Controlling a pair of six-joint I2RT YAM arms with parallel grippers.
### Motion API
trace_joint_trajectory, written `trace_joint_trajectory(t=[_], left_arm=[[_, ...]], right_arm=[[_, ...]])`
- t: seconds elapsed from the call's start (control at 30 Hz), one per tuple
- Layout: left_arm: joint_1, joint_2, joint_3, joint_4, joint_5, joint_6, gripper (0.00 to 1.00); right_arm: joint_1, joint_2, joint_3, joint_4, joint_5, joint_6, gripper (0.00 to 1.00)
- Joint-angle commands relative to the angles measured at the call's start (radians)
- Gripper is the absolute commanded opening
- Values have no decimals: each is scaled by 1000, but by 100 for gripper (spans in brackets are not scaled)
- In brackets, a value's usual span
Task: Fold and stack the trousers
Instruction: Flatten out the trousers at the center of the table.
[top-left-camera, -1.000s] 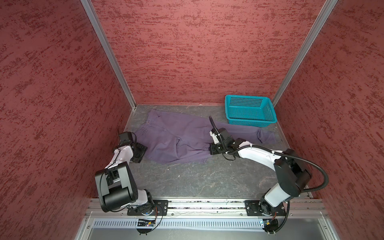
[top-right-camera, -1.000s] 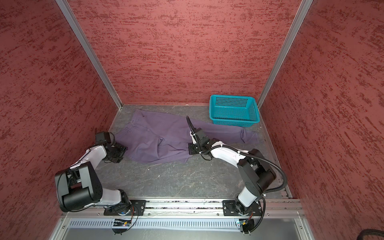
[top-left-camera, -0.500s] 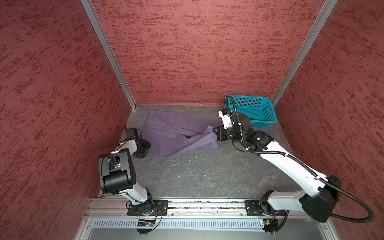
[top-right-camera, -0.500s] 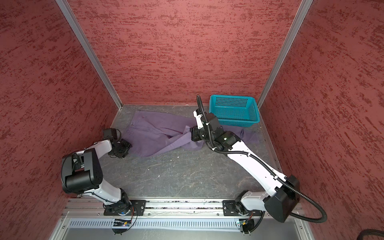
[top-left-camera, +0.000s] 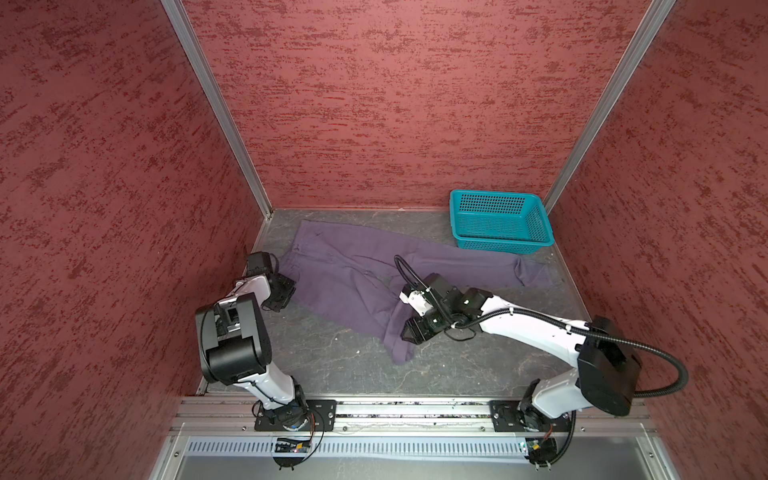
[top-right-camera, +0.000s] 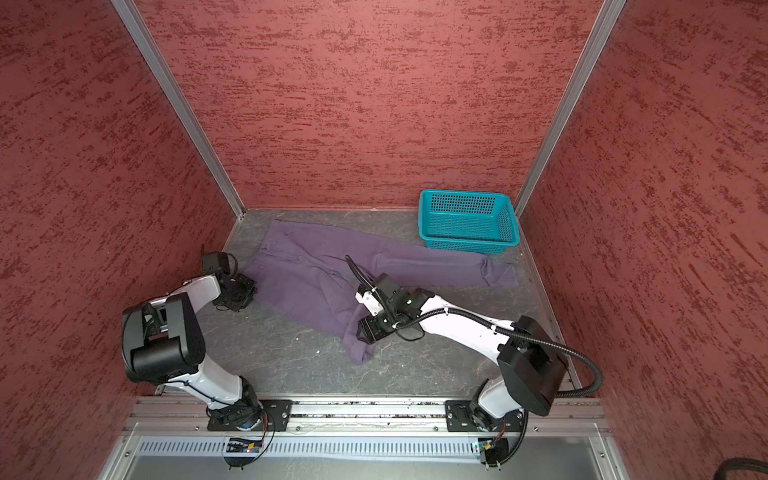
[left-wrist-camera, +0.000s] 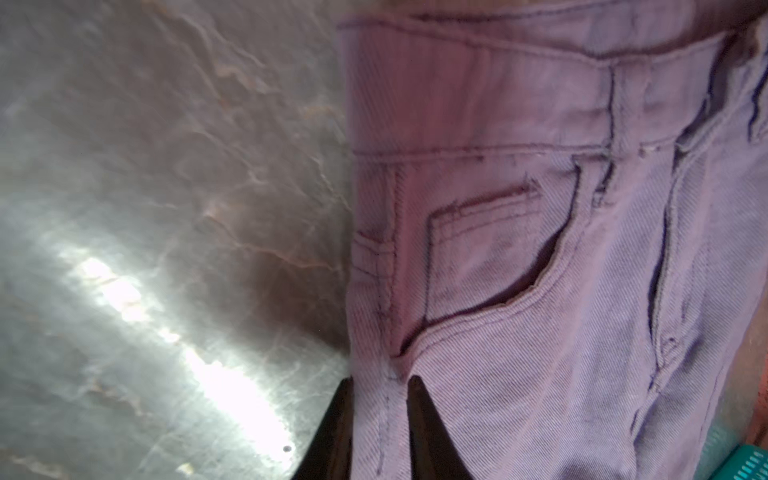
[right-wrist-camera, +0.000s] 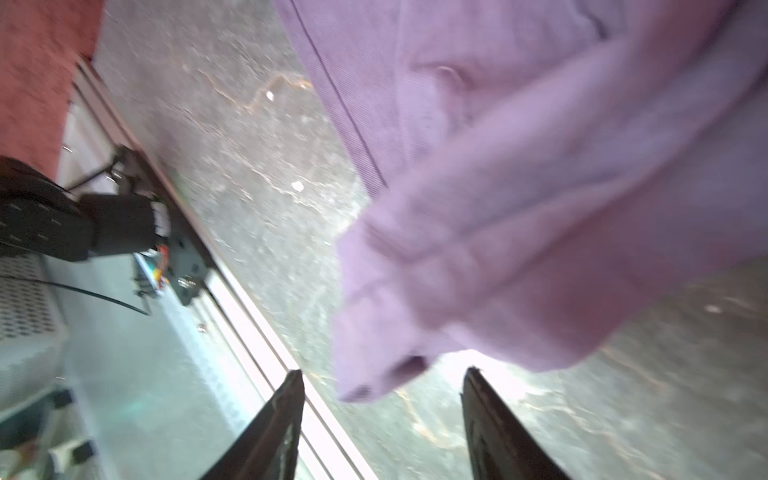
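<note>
The dusty-purple trousers lie spread on the grey floor in both top views. The waist is at the back left, one leg reaches right past the basket, and the other leg runs forward to the middle. My left gripper sits at the waist's left edge, shut on the side seam below the pocket. My right gripper hovers over the forward leg's end, open and holding nothing.
A teal perforated basket stands in the back right corner, touching the far trouser leg. Red textured walls close in three sides. A metal rail with both arm bases runs along the front.
My right gripper carried the leg up toward the basket, then swung forward to the middle and opened, dropping it. The left gripper slid to the waist edge and closed on the seam.
</note>
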Motion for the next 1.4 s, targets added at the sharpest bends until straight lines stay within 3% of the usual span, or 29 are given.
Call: trace_joint_trajectory(t=[0.0,0.1,0.23,0.53,0.67,0.8,0.93,1.0,1.23,1.37], left_arm=[[3,-30,21,-23,-22,20,32],[3,-41,16,-26,-19,24,40],[3,-46,12,-22,-22,21,42],[-5,-23,26,0,-5,8,47],[-5,-2,38,0,-10,15,41],[-3,12,39,10,5,16,28],[-1,20,44,11,9,14,9],[0,18,45,8,10,9,0],[12,2,47,4,27,1,0],[20,-11,39,7,23,-6,0]], right_arm=[[-87,-86,26,24,81,-40,68],[-185,-62,56,38,142,-36,69],[-227,79,141,49,198,-33,69],[-236,374,270,218,77,32,63],[-236,451,305,281,22,70,51],[-242,486,310,301,-4,93,37],[-252,466,271,325,0,122,1],[-260,433,258,312,15,121,0],[-331,156,222,174,197,74,0],[-385,-47,195,60,373,55,0]])
